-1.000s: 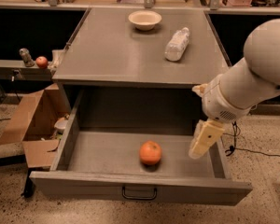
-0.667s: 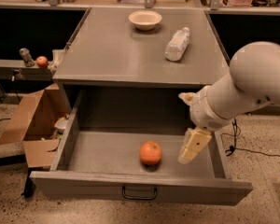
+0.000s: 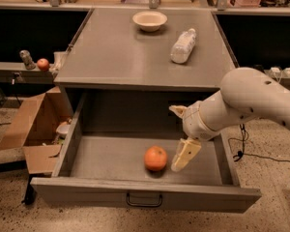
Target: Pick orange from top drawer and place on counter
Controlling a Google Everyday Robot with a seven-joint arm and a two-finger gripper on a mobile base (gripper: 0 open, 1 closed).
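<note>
Currently, the gripper is inside the open top drawer, low over the floor and just to the right of the orange. Over the last second it has travelled left from near the drawer's right wall to this position; the orange has not moved in that time. This indicates that the approach is nearly complete and that the grasp is the step in hand; the lift and the transfer to the counter are not yet done. The gripper is open. It has hold of nothing: the orange rests on the drawer floor, near the front panel and slightly right of centre, with a narrow gap showing between it and the gripper. The drawer is pulled fully out toward the near side, and the orange is the only item visible in it. Its pull handle sits centred on the front panel. On the counter above, a shallow bowl stands at the far edge and appears empty, and a plastic bottle lies on its side to the right of it; the near half of the counter is bare. To the left of the cabinet, an open cardboard box stands on the floor with unclear contents.
</note>
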